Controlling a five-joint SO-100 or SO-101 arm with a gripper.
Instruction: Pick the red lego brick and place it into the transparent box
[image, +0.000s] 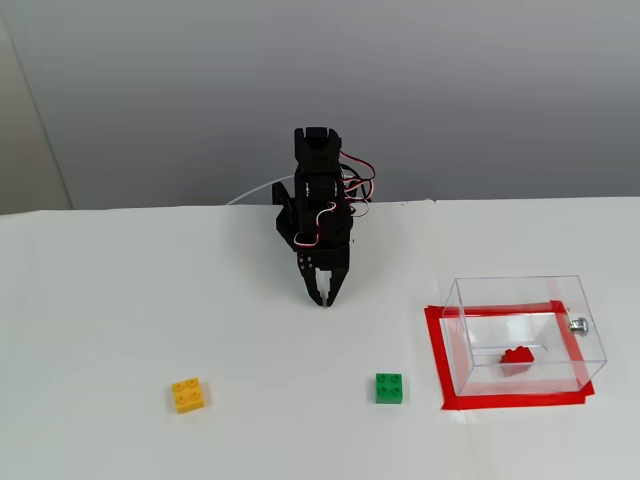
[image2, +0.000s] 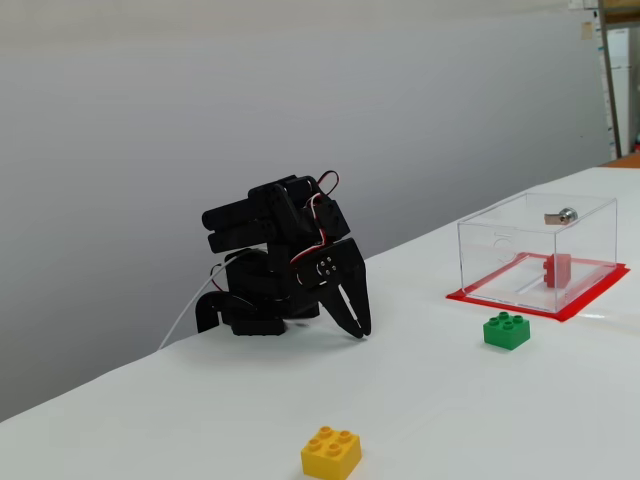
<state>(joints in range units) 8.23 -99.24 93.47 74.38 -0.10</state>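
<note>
The red lego brick (image: 517, 355) (image2: 556, 270) lies inside the transparent box (image: 460, 300) (image2: 480, 240), on its floor, at the right in both fixed views. A small silver knob (image: 578, 324) (image2: 566, 214) sits on one box wall. The black arm is folded back near the table's far edge. Its gripper (image: 324, 300) (image2: 362, 331) points down at the white table, tips together and holding nothing, well left of the box.
A green brick (image: 389, 387) (image2: 506, 330) rests just left of the box's red tape frame (image: 436, 350). A yellow brick (image: 189, 393) (image2: 331, 451) lies at the front left. A white cable (image2: 180, 315) runs behind the arm's base.
</note>
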